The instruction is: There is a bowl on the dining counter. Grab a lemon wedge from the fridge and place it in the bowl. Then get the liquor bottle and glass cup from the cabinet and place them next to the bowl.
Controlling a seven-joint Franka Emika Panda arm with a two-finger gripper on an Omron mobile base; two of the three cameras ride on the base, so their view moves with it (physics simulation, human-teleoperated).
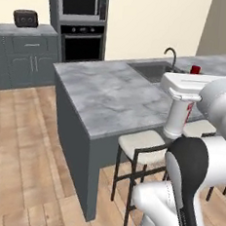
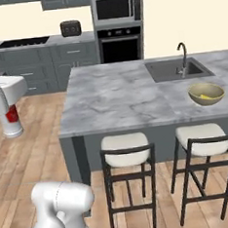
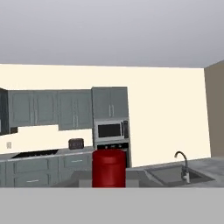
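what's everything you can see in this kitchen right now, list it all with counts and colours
dining counter: 1, grey marble, centre of room
sink: 1, grey, set into counter, with dark faucet
bowl: 1, olive, on counter near the sink
lemon wedge: 1, yellow, inside bowl
stools: 2 in right base view, white seats and black frames, at counter's near side
microwave: 1, black and grey, in wall column above the oven
oven: 1, black, under microwave
toaster: 1, dark, on back counter
stovetop: 1, black, on back counter
cabinets: several, grey-blue, along back wall
liquor bottle: 1, white with red cap, in gripper
gripper: 1, white, shut on bottle
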